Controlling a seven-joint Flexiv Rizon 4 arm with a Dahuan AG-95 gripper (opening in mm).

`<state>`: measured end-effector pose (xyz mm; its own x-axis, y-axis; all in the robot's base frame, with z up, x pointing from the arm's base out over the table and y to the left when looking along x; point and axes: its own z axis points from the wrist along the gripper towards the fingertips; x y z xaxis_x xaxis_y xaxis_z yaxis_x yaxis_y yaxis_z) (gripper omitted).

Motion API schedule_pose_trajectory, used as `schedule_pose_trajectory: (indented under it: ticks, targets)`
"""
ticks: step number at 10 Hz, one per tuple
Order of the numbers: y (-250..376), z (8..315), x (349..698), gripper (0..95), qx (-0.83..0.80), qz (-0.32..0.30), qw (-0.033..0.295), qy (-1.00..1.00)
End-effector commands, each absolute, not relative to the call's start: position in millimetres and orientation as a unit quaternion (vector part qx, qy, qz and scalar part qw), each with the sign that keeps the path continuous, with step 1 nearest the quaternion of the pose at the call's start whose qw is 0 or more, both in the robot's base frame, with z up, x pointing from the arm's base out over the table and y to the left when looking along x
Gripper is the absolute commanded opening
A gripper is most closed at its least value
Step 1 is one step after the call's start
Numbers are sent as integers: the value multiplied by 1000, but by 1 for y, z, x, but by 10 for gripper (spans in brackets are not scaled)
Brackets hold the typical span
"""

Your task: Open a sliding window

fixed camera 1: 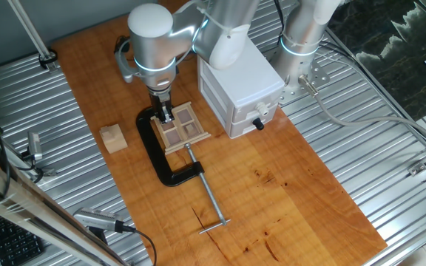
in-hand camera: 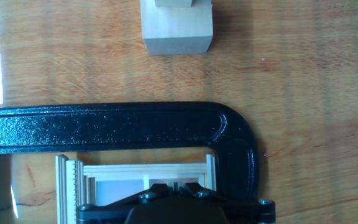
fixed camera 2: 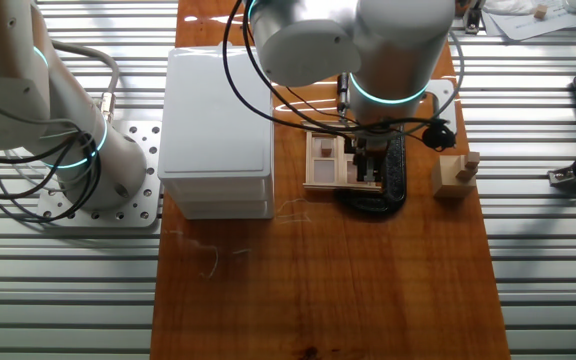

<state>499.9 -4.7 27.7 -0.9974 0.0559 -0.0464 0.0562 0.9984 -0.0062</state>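
Note:
The sliding window [fixed camera 1: 185, 128] is a small light-wood frame with darker panes. It lies flat on the wooden board, held by a black C-clamp [fixed camera 1: 156, 151]. It also shows in the other fixed view [fixed camera 2: 326, 160] and at the bottom of the hand view [in-hand camera: 135, 176]. My gripper [fixed camera 1: 167, 114] points straight down onto the window's far-left part, with its tips at the frame. In the hand view the fingertips [in-hand camera: 156, 198] stand almost together with only a thin slit between them. Nothing shows between them. The arm hides part of the window in the other fixed view.
A white box with a black knob [fixed camera 1: 239, 92] stands close on the window's right. A small wooden block with a smaller piece on top sits left of the clamp, and it also shows in the hand view [in-hand camera: 178, 28]. The clamp's long screw bar [fixed camera 1: 209, 196] reaches toward the board's front. Ribbed metal surrounds the board.

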Motion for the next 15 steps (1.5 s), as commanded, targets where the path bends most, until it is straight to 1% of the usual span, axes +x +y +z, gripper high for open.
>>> schedule_pose_trajectory:
  ticks: [1, 10, 15]
  targets:
    - [-5, 27, 500, 0, 27, -5, 22, 999]
    - [-5, 23, 501, 0, 22, -8, 15, 1000]
    - [-5, 20, 501, 0, 19, -8, 16, 1000]
